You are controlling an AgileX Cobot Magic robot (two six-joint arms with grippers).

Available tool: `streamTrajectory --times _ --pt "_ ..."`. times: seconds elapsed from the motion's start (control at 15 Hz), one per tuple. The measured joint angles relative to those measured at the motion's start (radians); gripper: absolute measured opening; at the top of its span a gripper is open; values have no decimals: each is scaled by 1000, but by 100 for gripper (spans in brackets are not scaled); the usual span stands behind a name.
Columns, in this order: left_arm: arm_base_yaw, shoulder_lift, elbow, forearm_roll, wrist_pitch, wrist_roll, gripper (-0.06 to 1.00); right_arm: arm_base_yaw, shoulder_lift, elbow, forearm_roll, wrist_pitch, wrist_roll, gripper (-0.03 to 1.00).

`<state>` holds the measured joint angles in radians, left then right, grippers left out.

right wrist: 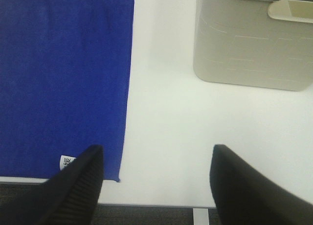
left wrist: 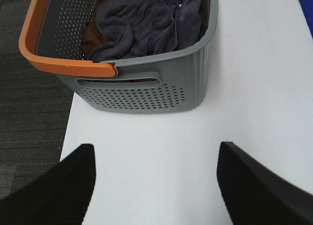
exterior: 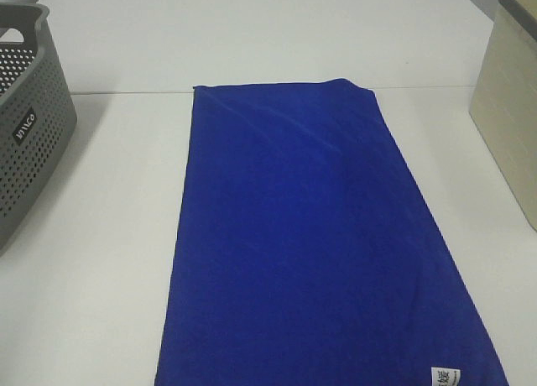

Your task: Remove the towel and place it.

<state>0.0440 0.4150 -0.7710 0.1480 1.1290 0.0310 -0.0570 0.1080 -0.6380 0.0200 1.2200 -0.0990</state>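
Lying flat and spread out on the white table (exterior: 101,260), the towel (exterior: 310,243) fills the middle of the exterior high view, a deep royal-blue rectangle with its long sides running from the far seam of the table to the near edge of the picture. Faint diagonal creases cross its far end, and a small white label (exterior: 445,377) sits at its near right corner. Left of the towel and apart from it stands a grey perforated basket (exterior: 25,134) bearing a small dark tag; right of the towel, also apart from it, stands a beige bin (exterior: 508,117). Neither arm shows in this view. In the left wrist view, the left gripper (left wrist: 155,186) hangs over bare table with its two black fingers (left wrist: 63,186) spread wide and nothing between them. Beyond the fingertips stands the grey basket (left wrist: 142,93), with an orange handle (left wrist: 63,63) along its rim and crumpled dark grey cloths (left wrist: 142,24) inside; some blue cloth shows among them. In the right wrist view, the right gripper (right wrist: 156,186) likewise has its black fingers (right wrist: 73,191) spread wide and empty, poised above the table's edge. One finger overlaps the towel (right wrist: 63,73) at the corner that carries the label (right wrist: 67,161), while the beige bin (right wrist: 254,44) stands on the other side, clear of the towel, with white table between them.
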Motion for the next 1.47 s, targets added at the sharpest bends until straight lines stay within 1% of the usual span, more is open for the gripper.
streamTrajectory --times 0.13,0.27,0.33,0.4,0.6,0.67,0.73,0.87,0.93,1.07,1.47 --pt "0 -125 62 -6 0 -8 65 0 -88 40 -5 1 0 64" --pt "0 -249 114 -12 2 -15 65 0 -112 45 -7 2 0 64" --pt "0 -366 161 -20 6 -60 65 0 -112 45 -6 2 0 64" --pt "0 -405 179 -22 12 -87 65 0 -112 45 -6 2 0 64" --pt "0 -419 216 -35 30 -107 65 0 -113 84 -4 0 0 64" --pt "0 -421 227 -38 12 -105 65 0 -113 116 -1 -5 0 64" --pt "0 -420 243 -42 -19 -102 65 0 -113 141 0 -20 0 64" --pt "0 -420 253 -55 -34 -87 65 0 -113 167 4 -92 0 64" --pt "0 -420 253 -66 -42 -87 65 0 -113 178 5 -101 0 64" --pt "0 -420 253 -105 -45 -82 65 0 -113 179 5 -107 0 64" --pt "0 -420 253 -117 -45 -79 65 0 -113 179 5 -107 0 64"
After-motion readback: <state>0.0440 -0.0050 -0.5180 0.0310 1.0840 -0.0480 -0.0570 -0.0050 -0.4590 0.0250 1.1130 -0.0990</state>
